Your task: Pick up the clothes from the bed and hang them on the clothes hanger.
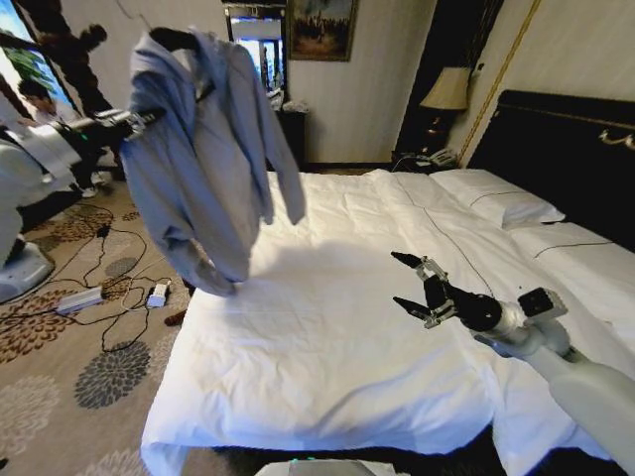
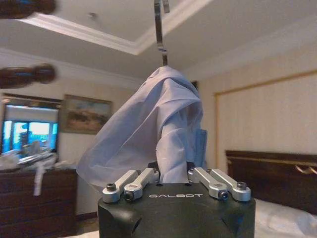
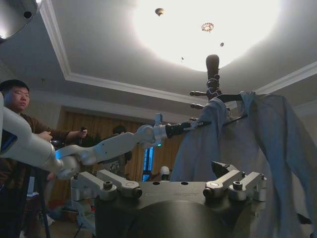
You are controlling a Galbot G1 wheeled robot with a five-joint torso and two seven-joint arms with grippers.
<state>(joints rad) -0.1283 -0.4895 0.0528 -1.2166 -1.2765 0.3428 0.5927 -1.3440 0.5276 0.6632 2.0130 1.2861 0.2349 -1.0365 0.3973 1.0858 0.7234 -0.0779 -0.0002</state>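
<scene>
At left end effector point(image 1: 149, 117), apparently gripped: hanging shirt point(image 1: 203, 159).

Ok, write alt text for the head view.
A light blue-grey shirt hangs on a black hanger left of a white bed, with the left gripper at its shoulder. The right gripper hovers open above the duvet.

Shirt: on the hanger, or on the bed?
On the hanger: the shirt drapes over it, clear of the bed, left hand at it.
</scene>
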